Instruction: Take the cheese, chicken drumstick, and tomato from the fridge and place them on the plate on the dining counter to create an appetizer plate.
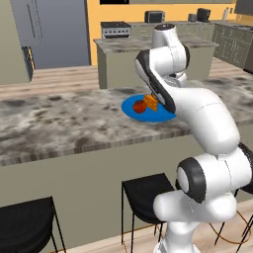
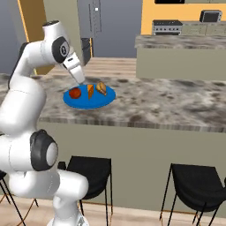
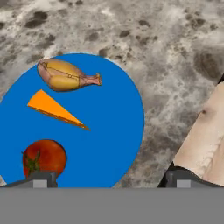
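All three foods already lie on the plate [image 3: 109, 131] on the worktop [image 3: 175, 52]: the tomato [image 3: 44, 156], the cheese [image 3: 54, 109] and the drumstick [image 3: 65, 75], each apart from the others. Lift the hand [image 3: 109, 178] straight up, so neither finger nudges the tomato just beside one tip. The hand is spread wide, holding nothing, and hangs over the plate's edge, angled down from a folded arm.

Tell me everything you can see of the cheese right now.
The cheese is a small orange wedge, smooth and matte, tapering to a sharp tip. It lies flat on the blue plate, in the middle of the row between the drumstick and the tomato, apart from both. Nothing but the plate touches it; the open jaws stand clear above the plate.
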Robot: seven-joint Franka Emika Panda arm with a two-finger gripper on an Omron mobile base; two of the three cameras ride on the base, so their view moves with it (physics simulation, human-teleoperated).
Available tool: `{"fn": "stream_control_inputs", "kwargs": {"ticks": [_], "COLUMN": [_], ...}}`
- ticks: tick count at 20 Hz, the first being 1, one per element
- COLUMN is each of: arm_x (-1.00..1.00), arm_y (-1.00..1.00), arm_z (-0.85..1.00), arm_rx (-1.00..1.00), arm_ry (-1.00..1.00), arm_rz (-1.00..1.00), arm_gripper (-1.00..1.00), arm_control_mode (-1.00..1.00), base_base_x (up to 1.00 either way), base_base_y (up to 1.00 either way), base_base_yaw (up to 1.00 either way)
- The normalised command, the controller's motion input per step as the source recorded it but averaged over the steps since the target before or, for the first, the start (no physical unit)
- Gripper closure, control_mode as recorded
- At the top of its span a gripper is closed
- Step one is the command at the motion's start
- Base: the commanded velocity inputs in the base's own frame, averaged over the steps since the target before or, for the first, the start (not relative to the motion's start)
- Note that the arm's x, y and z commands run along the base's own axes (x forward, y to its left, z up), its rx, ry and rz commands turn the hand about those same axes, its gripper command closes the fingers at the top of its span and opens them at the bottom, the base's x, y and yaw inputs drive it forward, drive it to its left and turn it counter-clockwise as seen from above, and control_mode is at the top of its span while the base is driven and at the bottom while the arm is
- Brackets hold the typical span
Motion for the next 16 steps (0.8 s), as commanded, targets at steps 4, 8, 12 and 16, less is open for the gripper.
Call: {"fn": "stream_control_inputs", "kwargs": {"ticks": [4,8,12,16], "arm_x": [-1.00,-1.00,-0.99,-0.96], "arm_y": [-0.38,-0.34,-0.28,-0.31], "arm_z": [0.03,0.00,0.00,0.13], "arm_rx": [0.00,0.00,0.01,0.02], "arm_ry": [-0.44,-0.36,-0.26,-0.09], "arm_rz": [0.00,0.09,0.21,0.13], "arm_gripper": [-1.00,-1.00,-1.00,-1.00], "arm_control_mode": [-1.00,-1.00,-1.00,-1.00], "base_base_x": [0.00,0.00,0.00,0.00], "base_base_y": [0.00,0.00,0.00,0.00], "base_base_yaw": [0.00,0.00,0.00,0.00]}}
